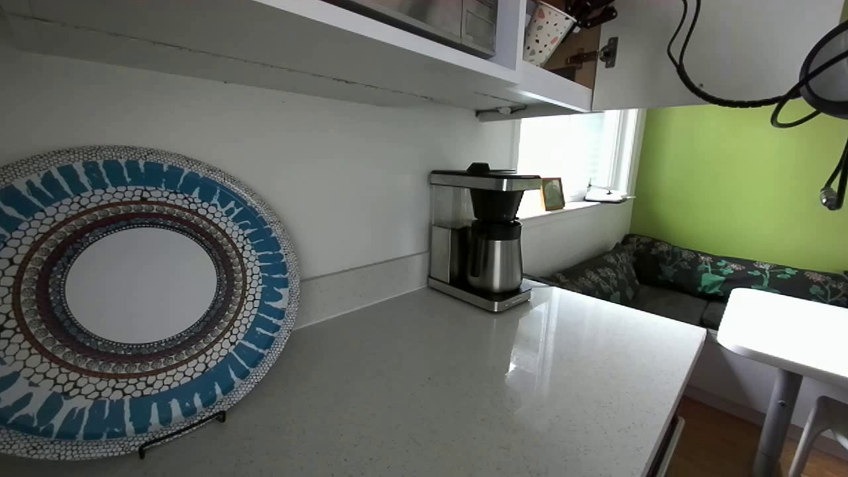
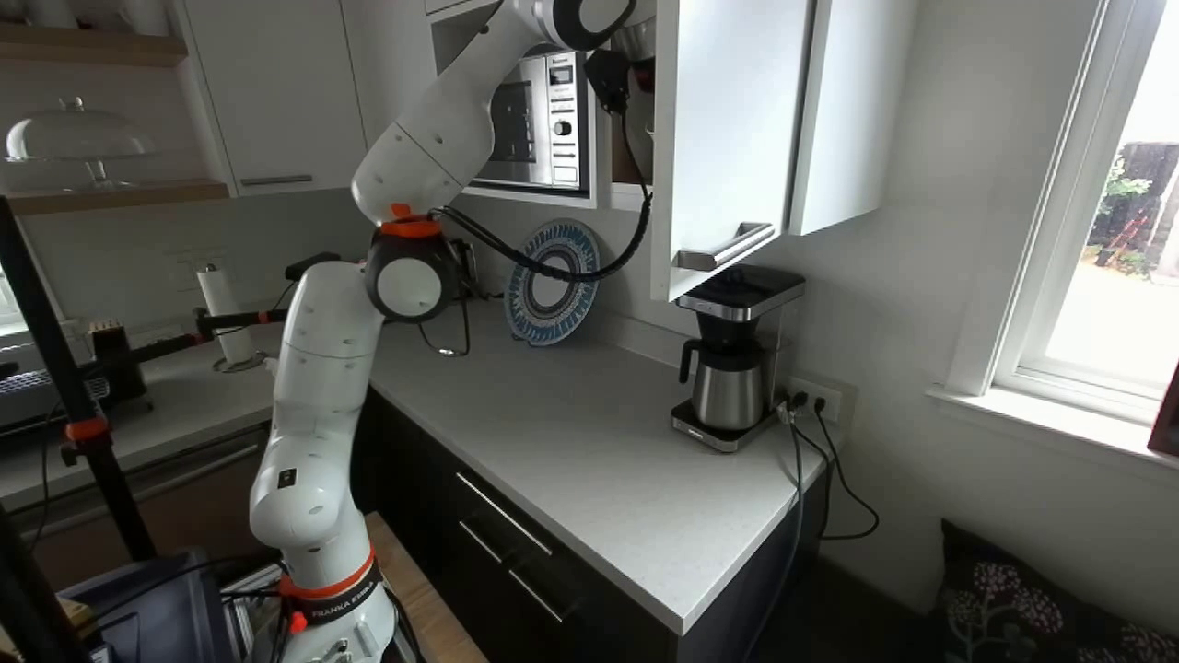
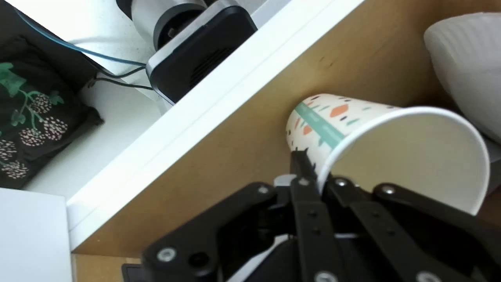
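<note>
- Inside the open cupboard point(image 3: 235, 156), your patterned cup point(image 3: 399, 152) is tilted, beside a white bowl point(image 3: 469, 70);
- at the cupboard's opening, you have the gripper point(image 3: 319, 180) nearly closed, pinching the cup's wall at its rim;
- below the cupboard, you can see the coffee maker point(image 1: 487, 232) standing on the bench point(image 1: 397, 384);
- beside the cupboard, in an exterior view, you see a microwave point(image 2: 530, 120).

In an exterior view, the white arm point(image 2: 332, 345) rises from its base point(image 2: 336, 617) at lower left, bends at the elbow point(image 2: 410, 286) and slants right to the top edge. Low in the wrist view, the tool point(image 3: 319, 184) points up the frame, its fingers point(image 3: 307, 213) pinched nearly together.
</note>
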### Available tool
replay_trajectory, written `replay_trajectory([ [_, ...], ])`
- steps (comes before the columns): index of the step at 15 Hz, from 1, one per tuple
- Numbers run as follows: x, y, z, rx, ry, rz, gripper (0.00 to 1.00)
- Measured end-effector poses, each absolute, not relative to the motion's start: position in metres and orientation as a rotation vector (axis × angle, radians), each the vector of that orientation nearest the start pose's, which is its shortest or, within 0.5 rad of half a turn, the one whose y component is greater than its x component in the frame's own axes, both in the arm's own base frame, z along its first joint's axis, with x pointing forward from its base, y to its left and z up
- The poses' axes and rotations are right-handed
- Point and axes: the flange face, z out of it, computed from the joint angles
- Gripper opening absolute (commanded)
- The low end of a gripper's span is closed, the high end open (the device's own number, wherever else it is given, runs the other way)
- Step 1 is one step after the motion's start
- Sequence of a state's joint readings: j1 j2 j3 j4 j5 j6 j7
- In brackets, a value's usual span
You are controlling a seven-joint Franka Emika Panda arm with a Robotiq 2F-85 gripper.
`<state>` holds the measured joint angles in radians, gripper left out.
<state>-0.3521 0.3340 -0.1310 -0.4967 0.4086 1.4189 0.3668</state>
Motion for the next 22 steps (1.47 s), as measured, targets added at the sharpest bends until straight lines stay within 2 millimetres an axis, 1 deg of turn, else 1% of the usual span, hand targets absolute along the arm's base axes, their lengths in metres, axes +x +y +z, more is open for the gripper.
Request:
replay_trajectory([
  [3,0.501,-0.189,0.888,-2.571,0.916,-0.798,0.57],
  [8,0.505,-0.202,0.882,-2.546,0.98,-0.794,0.94],
  [9,0.506,-0.203,0.882,-2.54,0.986,-0.802,0.99],
  [12,0.51,-0.201,0.884,-2.518,0.993,-0.823,1.0],
  [18,0.52,-0.179,0.886,-2.517,0.931,-0.845,1.0],
  [22,0.529,-0.172,0.885,-2.524,0.923,-0.878,1.0],
])
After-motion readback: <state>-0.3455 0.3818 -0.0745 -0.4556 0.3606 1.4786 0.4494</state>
